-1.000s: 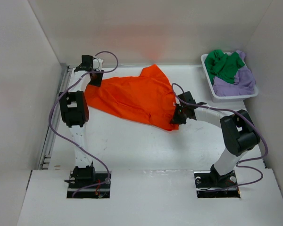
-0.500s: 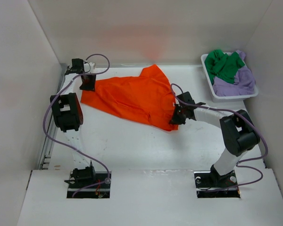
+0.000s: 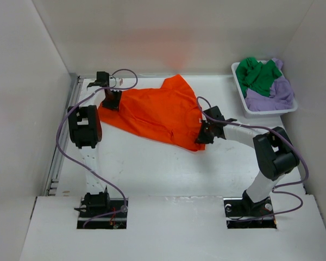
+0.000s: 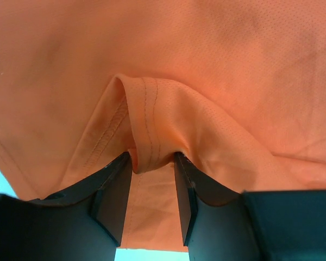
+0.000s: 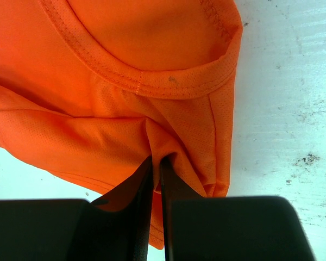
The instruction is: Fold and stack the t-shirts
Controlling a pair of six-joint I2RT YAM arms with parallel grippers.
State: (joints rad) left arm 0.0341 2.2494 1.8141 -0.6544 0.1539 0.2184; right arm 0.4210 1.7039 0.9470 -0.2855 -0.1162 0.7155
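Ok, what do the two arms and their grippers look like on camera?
The left arm and right arm match: white tube links, bulky black joint housings, black bases. A pale purple cable loops along each. The left gripper and right gripper have flat black fingers; no markings visible.

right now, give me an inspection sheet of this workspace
surface: white table, a few dark specks
job's things: orange shirt spread unfolded between the tools; green shirt and purple shirt bunched in the basket
clutter: nothing seen
tools: left tool partly open around a hem fold of the orange shirt; right tool shut on cloth below its collar
cables: purple cables loop along both arms, the right one over the shirt's edge
surroundings: white walls on three sides; rail at the left
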